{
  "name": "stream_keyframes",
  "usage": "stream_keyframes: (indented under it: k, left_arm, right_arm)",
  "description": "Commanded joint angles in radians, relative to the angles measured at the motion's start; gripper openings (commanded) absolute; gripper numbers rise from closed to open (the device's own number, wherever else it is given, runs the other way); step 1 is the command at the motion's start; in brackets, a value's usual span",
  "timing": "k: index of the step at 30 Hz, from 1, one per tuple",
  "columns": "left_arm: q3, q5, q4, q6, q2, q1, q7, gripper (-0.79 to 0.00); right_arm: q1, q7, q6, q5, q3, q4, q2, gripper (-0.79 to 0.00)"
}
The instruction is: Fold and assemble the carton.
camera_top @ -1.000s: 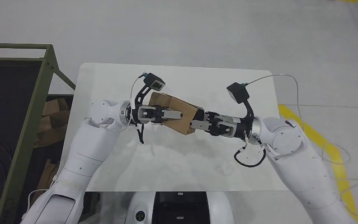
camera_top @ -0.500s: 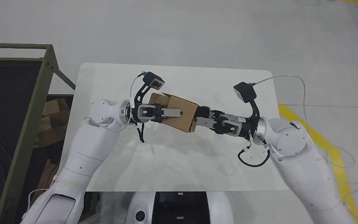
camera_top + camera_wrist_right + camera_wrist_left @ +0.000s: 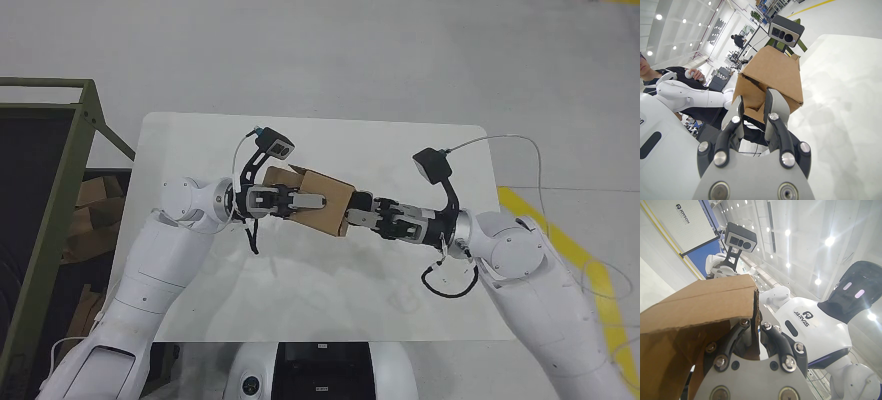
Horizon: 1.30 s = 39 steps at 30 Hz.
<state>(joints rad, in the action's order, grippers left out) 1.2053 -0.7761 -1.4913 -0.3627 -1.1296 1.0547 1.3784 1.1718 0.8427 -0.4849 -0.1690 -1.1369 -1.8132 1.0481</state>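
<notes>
The brown carton (image 3: 318, 196) is held above the middle of the white table (image 3: 300, 290), lying on its side. My left gripper (image 3: 312, 203) reaches over it from the left and is shut on one cardboard wall; in the left wrist view its fingers (image 3: 743, 326) pinch that wall's edge of the carton (image 3: 706, 302). My right gripper (image 3: 352, 213) is at the carton's right end. In the right wrist view it (image 3: 754, 100) is partly open, one fingertip (image 3: 770, 94) against the end flaps of the carton (image 3: 776, 75).
A green-framed bin (image 3: 60, 180) with cardboard pieces (image 3: 95, 205) stands off the table's left side. A yellow floor marking (image 3: 560, 240) runs to the right. Bare table surface lies in front of and behind the carton.
The carton has turned a little more level and its lower right flap now lies closer in. My right gripper shifted a little sideways at the carton's right end.
</notes>
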Motion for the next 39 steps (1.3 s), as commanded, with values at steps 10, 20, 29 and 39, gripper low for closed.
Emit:
stream_keyframes:
  k: [10, 20, 29, 39]
  left_arm:
    - [-0.004, -0.003, 0.000, 0.002, -0.001, 0.000, 0.004, -0.785]
    - [-0.006, -0.001, -0.001, 0.001, -0.001, 0.001, 0.005, -0.785]
    - [-0.002, 0.010, 0.002, -0.003, -0.001, 0.005, -0.014, -0.785]
    - [0.008, 0.011, 0.002, -0.005, 0.000, 0.007, -0.024, -0.785]
  right_arm:
    - [-0.025, -0.019, 0.040, 0.040, 0.028, -0.005, 0.007, -0.563]
    - [-0.047, -0.041, 0.038, 0.061, 0.056, -0.001, 0.016, -0.616]
    - [-0.048, -0.042, 0.017, 0.049, 0.059, 0.006, 0.018, -0.597]
    - [-0.003, -0.033, -0.004, 0.025, -0.005, -0.008, 0.007, -0.582]
